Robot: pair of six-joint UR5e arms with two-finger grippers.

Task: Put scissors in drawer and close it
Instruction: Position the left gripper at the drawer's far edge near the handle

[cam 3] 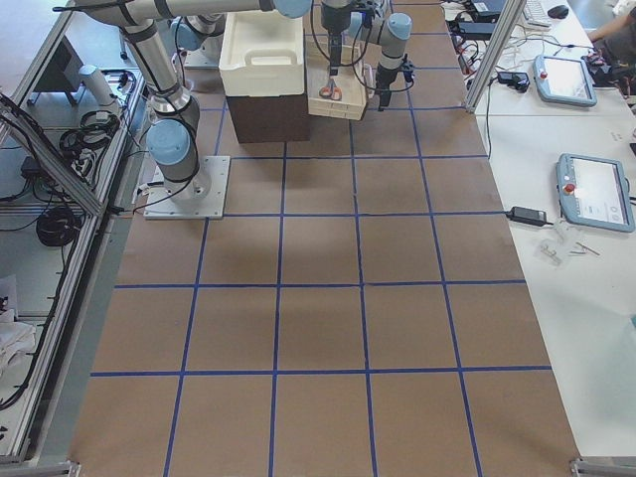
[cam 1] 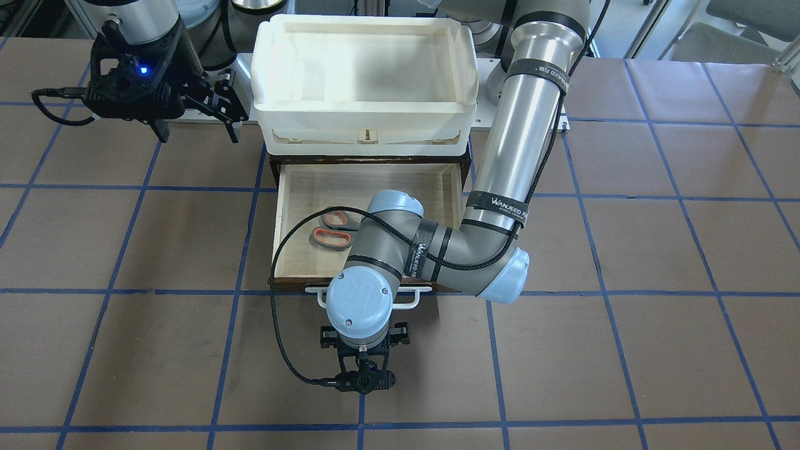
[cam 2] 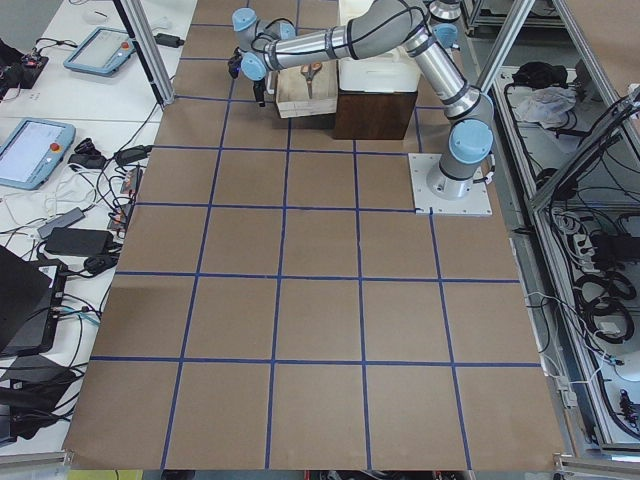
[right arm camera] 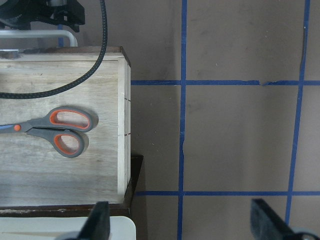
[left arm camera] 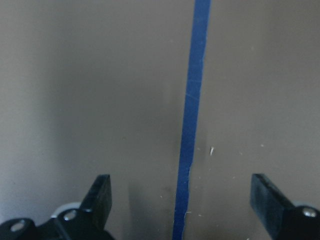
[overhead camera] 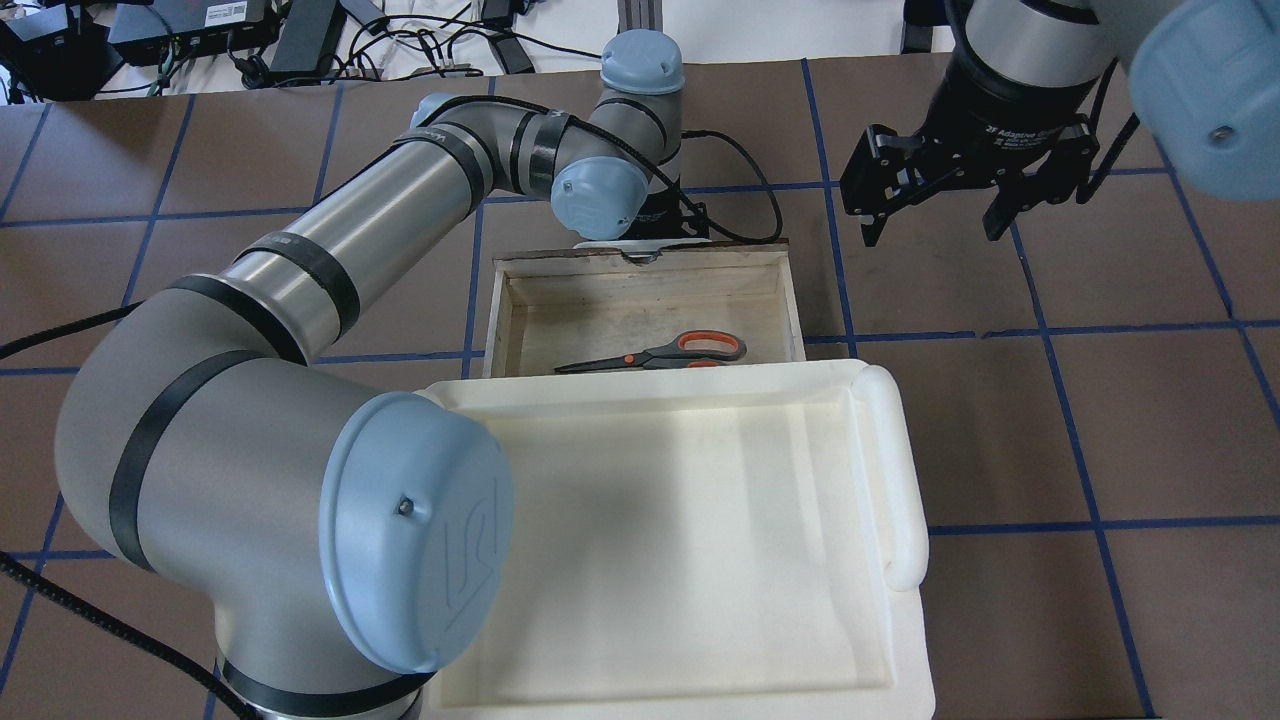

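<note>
The scissors (cam 1: pixel 331 229), with grey handles lined orange, lie flat inside the open light-wood drawer (cam 1: pixel 375 181). They also show in the overhead view (overhead camera: pixel 665 352) and the right wrist view (right arm camera: pixel 60 131). The drawer's white bar handle (cam 1: pixel 409 304) faces the operators' side. My left gripper (left arm camera: pixel 182 187) points down at the table just in front of that handle. It is open and empty, with only brown table and blue tape between its fingers. My right gripper (overhead camera: pixel 932 232) is open and empty, and hovers over the table beside the drawer.
A white plastic tray (overhead camera: pixel 890 470) sits on top of the dark brown cabinet (cam 2: pixel 375 115), above the drawer's back. My left arm's wrist (cam 1: pixel 400 244) hangs over the drawer. A black cable (cam 1: pixel 275 325) loops from the left wrist over the drawer's corner.
</note>
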